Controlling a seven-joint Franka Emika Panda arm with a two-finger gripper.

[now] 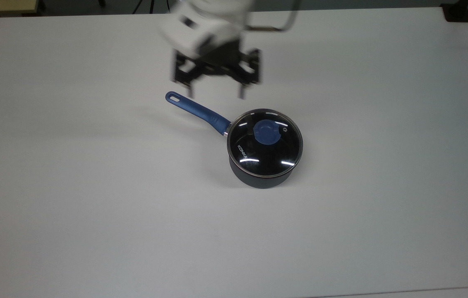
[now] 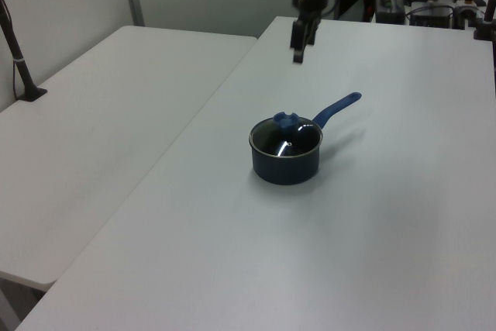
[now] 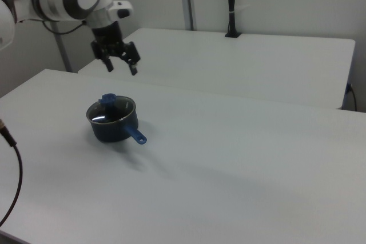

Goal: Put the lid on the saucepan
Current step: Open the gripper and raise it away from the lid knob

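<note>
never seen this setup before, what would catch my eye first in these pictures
The small dark saucepan with its long blue handle stands alone near the middle of the white table. A round clear glass lid with a blue knob sits on the pan. Above and beyond the handle in the top view, the white arm's black gripper hangs in the air with its jaws spread, holding nothing.

Only text you can read is white "KONKA" lettering on the lid point(image 1: 264, 142), near its rim, on the glass below the raised pincer point(image 1: 216, 85).
</note>
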